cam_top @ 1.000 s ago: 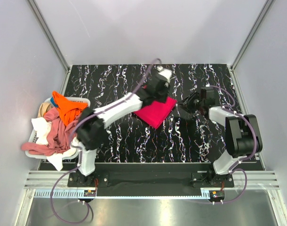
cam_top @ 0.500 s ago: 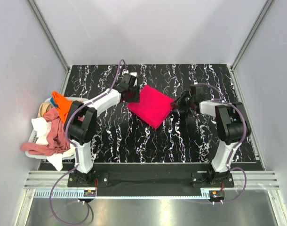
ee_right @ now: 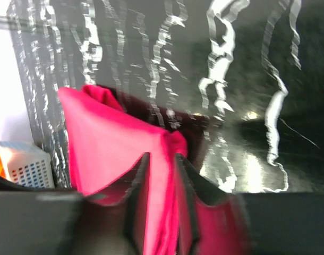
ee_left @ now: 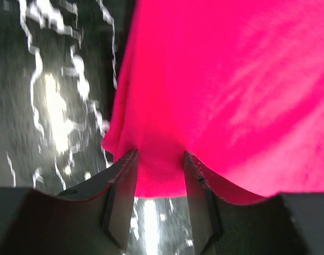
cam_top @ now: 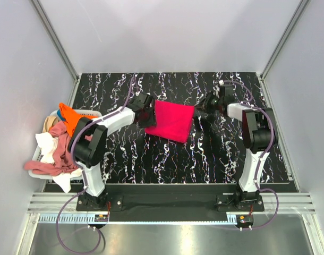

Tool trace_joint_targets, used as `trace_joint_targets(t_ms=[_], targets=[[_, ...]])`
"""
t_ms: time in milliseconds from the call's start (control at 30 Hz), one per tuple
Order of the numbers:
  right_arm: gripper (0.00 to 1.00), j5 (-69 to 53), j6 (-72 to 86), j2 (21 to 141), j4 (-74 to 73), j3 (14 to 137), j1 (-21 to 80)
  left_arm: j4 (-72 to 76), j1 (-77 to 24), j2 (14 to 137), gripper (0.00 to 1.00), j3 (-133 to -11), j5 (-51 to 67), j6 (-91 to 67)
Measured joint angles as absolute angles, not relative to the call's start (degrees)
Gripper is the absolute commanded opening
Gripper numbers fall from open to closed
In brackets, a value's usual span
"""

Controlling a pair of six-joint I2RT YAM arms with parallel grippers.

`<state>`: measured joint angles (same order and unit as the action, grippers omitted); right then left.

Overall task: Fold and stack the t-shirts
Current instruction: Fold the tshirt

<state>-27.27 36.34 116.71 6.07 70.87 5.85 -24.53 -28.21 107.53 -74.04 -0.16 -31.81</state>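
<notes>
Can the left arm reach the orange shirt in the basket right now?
Probably yes: the left gripper is partly open over the red t-shirt. The path to the orange shirt looks free.

Black marbled table [cam_top: 151, 159], pale walls [cam_top: 167, 37]

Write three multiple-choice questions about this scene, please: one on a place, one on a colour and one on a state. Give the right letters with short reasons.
1. Where does the basket stand?
A. on the left side
B. on the right side
C. at the far wall

2. What colour is the tee at mid-table?
A. white
B. pinkish red
C. beige

3. How do the jaws of the left gripper stand?
A. open and empty
B. shut on nothing
C. shut on the tee

Answers:
1 A: the top view shows it at the left, heaped with cloth.
2 B: its cloth is bright pinkish red in every view.
3 A: the left wrist view shows them apart, with red cloth below them.
</notes>
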Motion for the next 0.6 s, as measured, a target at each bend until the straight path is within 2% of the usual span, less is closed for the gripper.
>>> trace_joint_targets(t_ms=[133,300,400,600], targets=[[0.47,-28.7,34.3,113.6,1.1,72.7,5.9,-26.0,-29.8,101.8,0.49,-71.6,0.4,-34.4],[0.62,-31.6,32.8,103.8,-4.0,65.6,7.3,-26.4,-30.1,98.1,0.50,-73.9,2.3,-34.7],[0.63,-33.0,32.4,100.4,-5.5,62.2,9.7,-26.6,-28.1,100.1,0.50,-78.4,3.2,-33.8],[0.63,-33.4,32.3,100.3,-7.9,57.2,13.8,-25.7,-24.6,111.9,0.50,-91.6,5.0,-29.6]])
